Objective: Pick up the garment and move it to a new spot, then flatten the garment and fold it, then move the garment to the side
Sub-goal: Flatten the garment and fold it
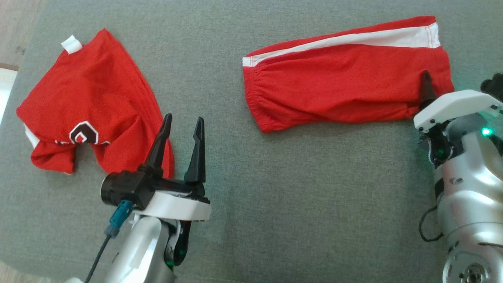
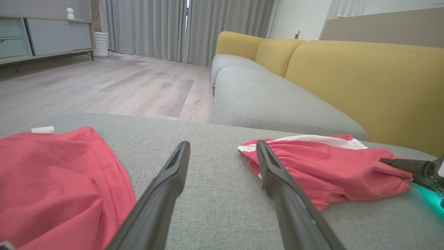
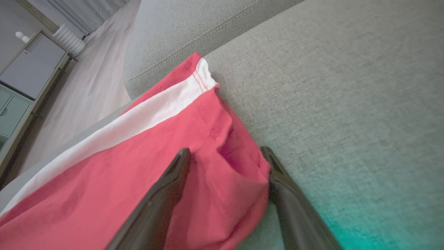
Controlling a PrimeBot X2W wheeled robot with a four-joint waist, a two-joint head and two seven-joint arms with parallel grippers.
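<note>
Straddling the right-hand corner of the red shorts (image 1: 346, 86), your right tool (image 3: 225, 152) stands wide. One dark finger (image 3: 173, 180) lies on the cloth and the other rests just off the hem on the grey cushion (image 1: 275, 196), so nothing is pinched. A green light (image 1: 486, 131) glows on that wrist, just right of the shorts.

The shorts lie flat and folded lengthwise on the cushion. A white stripe (image 1: 353, 39) runs along their far edge and the gathered waistband (image 1: 255, 98) sits at their left end. You can read no brand or writing on them.

To the left of the shorts and nearer to you, your left tool (image 1: 184, 118) is also spread wide. It holds nothing and hovers over bare cushion.

Further left of the shorts lies a crumpled red shirt (image 1: 90, 102), its edge just beside that tool. A blank white tag (image 1: 71, 44) sticks out at its far corner. Its black-and-white emblem (image 1: 83, 133) is partly folded under, so you cannot read it.

Beyond the shorts stand yellow sofa backs (image 2: 364, 86).
</note>
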